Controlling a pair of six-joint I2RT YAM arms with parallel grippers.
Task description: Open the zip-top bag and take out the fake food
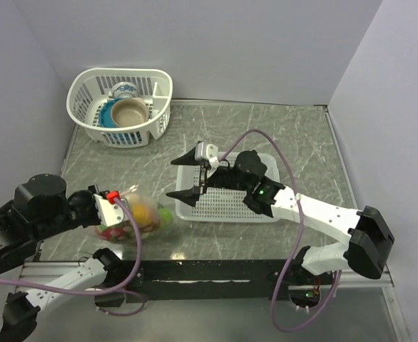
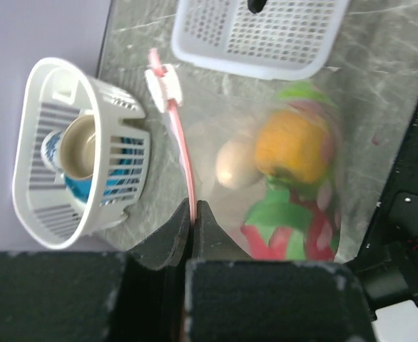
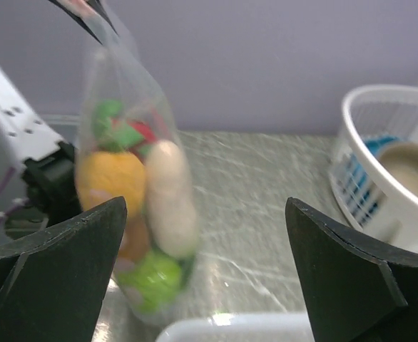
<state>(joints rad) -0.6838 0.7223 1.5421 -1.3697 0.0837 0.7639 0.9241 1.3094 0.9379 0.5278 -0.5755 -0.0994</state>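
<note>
Left gripper (image 2: 194,211) is clamped on the pink zipper strip (image 2: 180,135) of the zip-top bag (image 1: 135,216), fingers pinched flat together with the strip running out between them. The white slider tab (image 2: 162,81) sits at the far end of the strip, away from the grip. The bag hangs from that pinch at the near-left of the table (image 1: 294,135), just left of the flat white mesh tray (image 1: 230,205). Can't tell if the bag's bottom touches the table. The zipper looks closed along the part that shows. All the fake food is inside the bag: orange fruit (image 2: 292,145), white oblong piece (image 2: 233,164) beside it, dragon fruit (image 2: 287,229) with green tips above the orange one, and a green round piece (image 3: 152,279) at the bottom. Right gripper (image 1: 172,178) is spread wide and holds nothing. It hovers over the left edge of the mesh tray, pointed toward the bag and not touching it. From the right wrist view the bag sits just inside the left finger (image 3: 59,271), motion-blurred. The white mesh basket (image 1: 88,85) is at the far-left corner, well apart from both arms, and holds a tan bowl (image 1: 129,112), a blue bowl (image 1: 108,114) and a blue-and-white cup (image 1: 124,90).
</note>
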